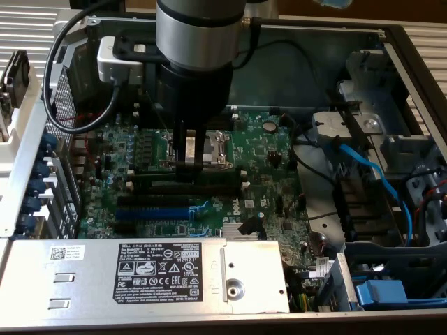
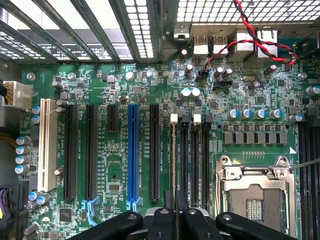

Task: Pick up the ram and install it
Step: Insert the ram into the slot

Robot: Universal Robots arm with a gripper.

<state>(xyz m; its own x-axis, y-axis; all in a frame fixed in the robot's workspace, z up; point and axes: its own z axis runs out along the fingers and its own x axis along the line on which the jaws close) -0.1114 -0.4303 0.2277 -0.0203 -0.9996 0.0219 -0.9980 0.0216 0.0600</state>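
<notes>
1. At the exterior view's left, the open computer case (image 1: 31, 174) shows its perforated rear wall, and the green motherboard (image 1: 269, 150) lies flat inside.
2. Next comes the blue expansion slot (image 1: 150, 211), with a grey metal box (image 1: 84, 279) bearing a black label in front of it.
3. At the centre, the gripper (image 1: 190, 164) points straight down over the 4 black memory slots (image 2: 196, 160). Its jaws are narrow and pinch the ram.
4. The ram (image 2: 173, 160) stands on its thin edge between the fingers (image 2: 165, 220). It lines up with the memory slot nearest the expansion slots. I cannot tell whether it is fully seated.
5. The metal processor socket (image 1: 218, 148) lies just beside the memory slots.
6. Towards the exterior view's right, a blue cable (image 1: 370, 174) runs over the grey drive bay (image 1: 349, 125).
</notes>
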